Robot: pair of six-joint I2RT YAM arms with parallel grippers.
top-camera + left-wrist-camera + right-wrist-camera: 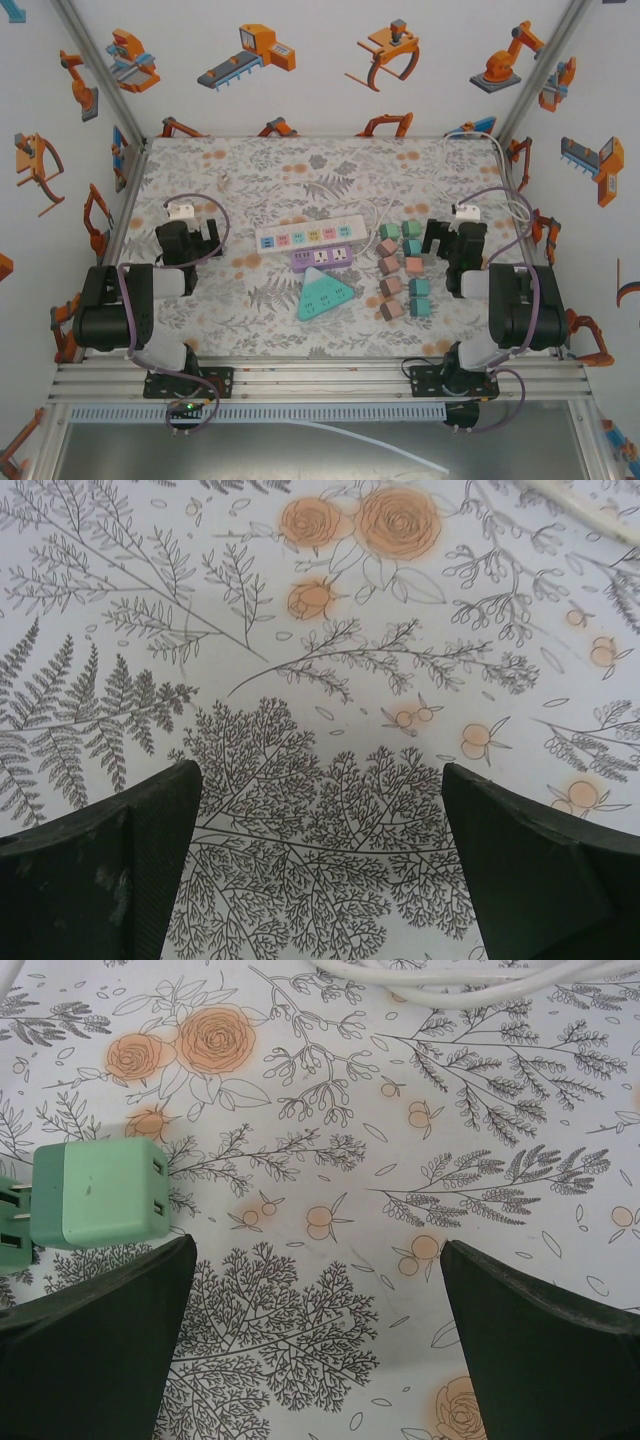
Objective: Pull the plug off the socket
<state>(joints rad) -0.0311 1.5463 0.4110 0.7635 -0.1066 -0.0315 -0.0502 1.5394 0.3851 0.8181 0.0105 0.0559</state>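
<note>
**Both fingers open and empty; power strips mid-bench**

Left fingers point(110, 865): spread wide, nothing between them, only the floral cover of the bench point(250, 170) below. In the top view they sit over the left side of the bench, well apart from the sockets.

Right fingers point(530, 1340): also spread wide, holding nothing. A green cube adapter point(100, 1192) lies flat just beyond the left-hand finger and is not gripped. A white cable point(470, 985) runs across the far edge of the right wrist view.

Between the two arms, from the far side to the near side:
- The white power strip point(310, 235) has coloured outlets.
- The purple power strip point(325, 258) lies just beside it.
- The teal triangular socket block point(325, 293) lies nearest the arm bases.

Small white fittings show on top of the purple strip. I cannot tell whether one is the plug.

A cluster of pink and teal cube adapters point(402, 270) sits between the strips and the right fingers.
</note>
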